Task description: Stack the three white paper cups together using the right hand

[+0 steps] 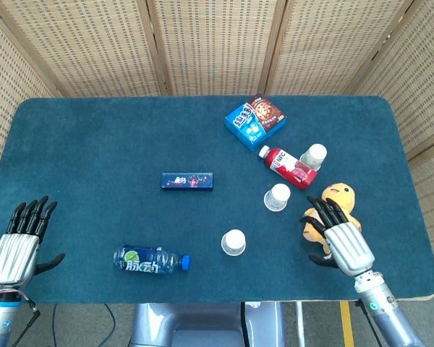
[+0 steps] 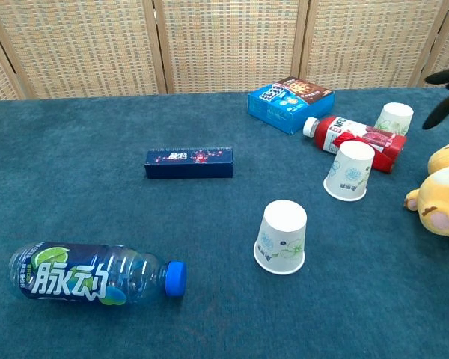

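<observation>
Cups (image 1: 233, 242) (image 1: 278, 196) (image 1: 315, 155) upside down, apart on tabletop (image 1: 94, 144). My right hand (image 1: 340, 235) spread wide, empty, over plush duck (image 1: 315, 224) at 3 o'clock; left hand (image 1: 18, 242) wide, 8 o'clock.

White floral-printed cups (image 2: 281, 236), yellow plush toy (image 2: 445, 191)

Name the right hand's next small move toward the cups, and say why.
Probably reach forward-left to the middle cup: the right hand hovers open over the yellow plush toy, holding nothing, and that inverted cup stands nearest, all three still apart.
</observation>
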`<state>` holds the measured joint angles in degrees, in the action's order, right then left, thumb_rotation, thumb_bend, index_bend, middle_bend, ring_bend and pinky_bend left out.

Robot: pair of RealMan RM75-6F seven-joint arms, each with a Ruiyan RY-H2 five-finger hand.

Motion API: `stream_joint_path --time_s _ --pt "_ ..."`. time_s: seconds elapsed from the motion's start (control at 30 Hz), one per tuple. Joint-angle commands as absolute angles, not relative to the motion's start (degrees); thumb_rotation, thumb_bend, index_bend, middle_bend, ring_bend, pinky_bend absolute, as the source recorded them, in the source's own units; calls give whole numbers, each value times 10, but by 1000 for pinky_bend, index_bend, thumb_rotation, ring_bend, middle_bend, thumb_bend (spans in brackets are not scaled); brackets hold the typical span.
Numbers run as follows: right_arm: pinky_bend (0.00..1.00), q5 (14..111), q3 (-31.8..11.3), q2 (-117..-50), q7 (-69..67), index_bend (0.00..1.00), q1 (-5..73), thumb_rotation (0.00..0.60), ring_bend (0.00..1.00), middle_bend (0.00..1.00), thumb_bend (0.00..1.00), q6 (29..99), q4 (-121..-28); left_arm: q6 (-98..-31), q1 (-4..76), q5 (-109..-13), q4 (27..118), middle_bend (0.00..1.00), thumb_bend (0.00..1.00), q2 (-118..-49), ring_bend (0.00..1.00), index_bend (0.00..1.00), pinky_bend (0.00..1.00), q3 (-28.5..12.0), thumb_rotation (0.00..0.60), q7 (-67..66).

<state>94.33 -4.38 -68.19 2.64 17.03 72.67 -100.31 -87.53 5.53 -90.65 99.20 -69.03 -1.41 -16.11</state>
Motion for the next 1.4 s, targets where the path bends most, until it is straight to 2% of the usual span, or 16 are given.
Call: stream_joint_path --time_s 0.03,0.23,0.47,0.77,1.1,1.4 --pt "33 925 -59 -701 44 322 203 600 0 0 137 687 -1028 -875 56 -905 992 0 24 -690 0 0 11 -15 600 -159" --pt "33 907 -68 -728 61 330 239 600 0 0 143 641 -1045 -872 57 -904 991 0 24 -689 0 0 10 -15 600 -155" --pt "30 841 -71 -753 108 331 273 600 0 0 179 581 -1075 -872 57 -900 993 0 24 -686 0 0 10 -17 600 -147" --pt "20 785 -80 -811 161 296 298 600 0 0 181 571 -1046 -869 58 -898 994 0 24 -682 0 0 9 -17 600 -138" --pt "20 736 -93 -840 170 294 322 600 0 0 181 562 -1020 -858 62 -885 991 0 24 -684 0 0 9 -20 600 -139" --pt "20 713 -88 -859 173 296 336 600 0 0 181 552 -988 -852 65 -879 988 0 24 -686 0 0 9 -21 600 -140"
